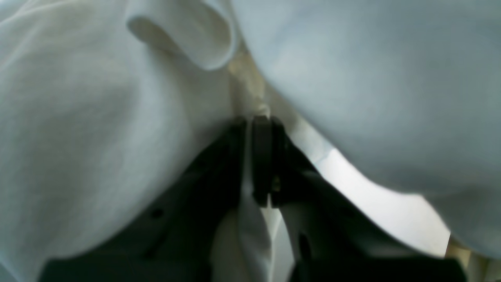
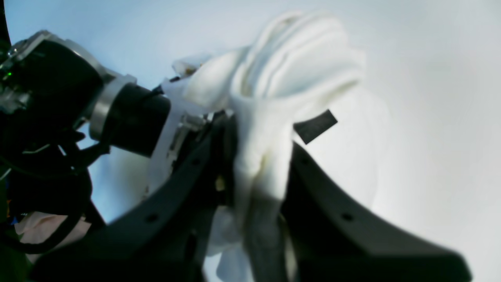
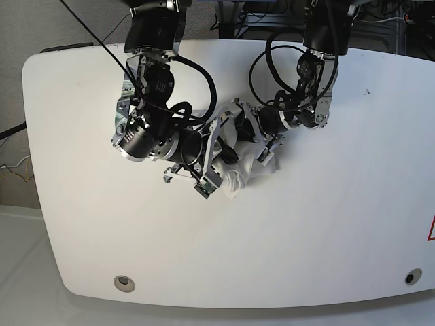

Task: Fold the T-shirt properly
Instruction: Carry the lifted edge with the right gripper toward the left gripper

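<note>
The white T-shirt [image 3: 239,178] is bunched into a small heap between both arms at the middle of the table. In the left wrist view my left gripper [image 1: 261,156] is shut on a thin fold of the T-shirt [image 1: 98,129], whose cloth fills most of that view. In the right wrist view my right gripper [image 2: 258,168] is shut on a thick bunch of the T-shirt [image 2: 289,66], and the small black neck label [image 2: 315,126] sticks out beside it. In the base view the left gripper [image 3: 246,130] and right gripper [image 3: 221,160] sit close together, with cloth bunched between them.
The white table [image 3: 326,238] spreads out around the heap. The left arm [image 2: 58,98] crosses the left side of the right wrist view, very near my right gripper. Cables loop above both arms at the table's far edge [image 3: 231,42].
</note>
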`<action>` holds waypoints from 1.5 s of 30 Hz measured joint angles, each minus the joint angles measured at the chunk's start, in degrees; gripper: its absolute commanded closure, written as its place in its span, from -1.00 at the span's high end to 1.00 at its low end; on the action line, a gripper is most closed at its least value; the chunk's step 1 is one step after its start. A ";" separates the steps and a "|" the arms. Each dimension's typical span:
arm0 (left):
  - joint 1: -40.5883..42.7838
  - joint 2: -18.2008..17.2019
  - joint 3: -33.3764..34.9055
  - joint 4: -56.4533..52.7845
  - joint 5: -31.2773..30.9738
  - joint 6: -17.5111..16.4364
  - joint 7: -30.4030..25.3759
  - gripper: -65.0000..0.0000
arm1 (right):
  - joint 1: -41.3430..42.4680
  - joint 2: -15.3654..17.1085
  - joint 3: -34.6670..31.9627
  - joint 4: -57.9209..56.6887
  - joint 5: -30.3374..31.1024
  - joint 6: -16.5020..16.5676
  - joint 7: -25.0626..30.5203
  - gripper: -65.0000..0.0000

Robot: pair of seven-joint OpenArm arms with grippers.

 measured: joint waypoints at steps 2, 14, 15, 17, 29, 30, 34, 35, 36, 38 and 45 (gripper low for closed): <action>0.02 0.00 0.00 0.00 0.00 0.00 0.00 -0.97 | 0.00 0.02 0.00 -0.02 -0.02 0.00 -0.02 -0.94; 0.11 0.00 -0.13 0.00 -0.02 0.00 -0.04 -0.97 | 0.02 0.04 -0.02 -0.24 0.02 0.00 0.00 0.77; 0.11 0.00 -0.13 0.00 -0.02 0.00 -0.04 -0.97 | 0.00 0.02 -0.02 -0.24 0.00 0.02 0.02 0.87; 0.11 0.00 -0.13 0.00 -0.02 0.00 -0.04 -0.97 | -0.02 0.02 -0.02 -0.24 0.04 0.00 0.07 0.98; 0.07 0.00 -0.17 0.09 -0.02 0.00 0.07 -0.97 | 0.11 0.02 -0.04 -0.24 0.07 0.02 0.04 0.92; 0.04 0.00 -0.17 0.11 -0.04 0.00 0.13 -0.97 | 0.15 0.02 -0.02 -0.24 0.04 0.02 0.02 0.92; -0.04 0.00 -0.17 0.24 -0.02 0.00 0.37 -0.97 | 0.31 0.02 0.15 -0.24 0.04 0.00 0.02 0.92; -0.04 0.00 -0.17 0.26 -0.02 0.02 0.42 -0.97 | 0.35 0.02 0.15 -0.24 0.00 0.00 0.02 0.92; -0.04 0.00 -0.17 0.31 -0.02 0.02 0.44 -0.97 | 0.48 0.13 0.17 -0.24 0.04 0.02 0.04 0.92; 0.04 0.00 -0.17 1.16 0.13 0.17 0.92 -0.97 | 0.83 0.66 0.15 -0.26 0.09 0.02 0.00 0.92; 0.72 0.00 -2.73 5.86 1.27 0.24 3.65 -0.97 | 1.84 1.68 2.32 -0.28 0.11 -0.02 0.13 0.92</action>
